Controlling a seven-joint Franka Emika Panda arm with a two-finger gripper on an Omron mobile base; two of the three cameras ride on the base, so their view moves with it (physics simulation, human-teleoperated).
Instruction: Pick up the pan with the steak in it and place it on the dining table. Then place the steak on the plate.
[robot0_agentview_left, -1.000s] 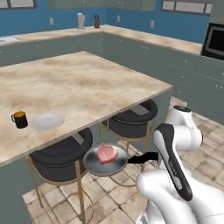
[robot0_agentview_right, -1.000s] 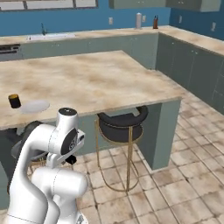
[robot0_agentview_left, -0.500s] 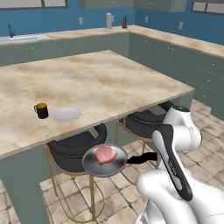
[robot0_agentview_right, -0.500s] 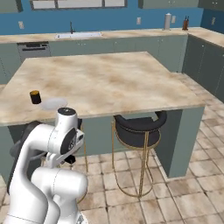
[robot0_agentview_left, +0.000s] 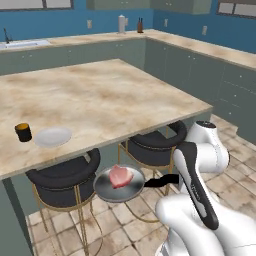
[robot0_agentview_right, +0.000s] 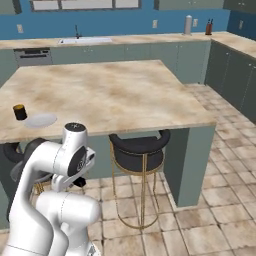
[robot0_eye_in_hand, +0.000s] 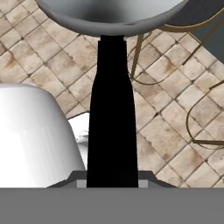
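The gripper (robot0_agentview_left: 172, 181) holds the pan (robot0_agentview_left: 107, 185) by its black handle (robot0_agentview_left: 159, 181), and the pan is in the air, lower than the top of the dining table (robot0_agentview_left: 100, 95), in front of two dark bar stools (robot0_agentview_left: 62, 177). In the hand view the handle (robot0_eye_in_hand: 112, 113) runs from the bottom edge up to the grey pan (robot0_eye_in_hand: 111, 15), so the jaws are pinching it, though the finger tips themselves are hidden. The steak (robot0_agentview_left: 120, 176) lies inside the pan, near its middle, pink with a pale edge.

The plate (robot0_agentview_left: 52, 136) is on the table near the front edge, and a small black cup (robot0_agentview_left: 23, 132) with an orange top stands just beside it. In the right base view the plate (robot0_agentview_right: 40, 120) and the cup (robot0_agentview_right: 19, 112) are seen at the left part of the table (robot0_agentview_right: 115, 95).

On the back counter stand a pale canister (robot0_agentview_left: 121, 23) and a dark bottle (robot0_agentview_left: 139, 24). I can read no writing or label on any thing; they are too small.
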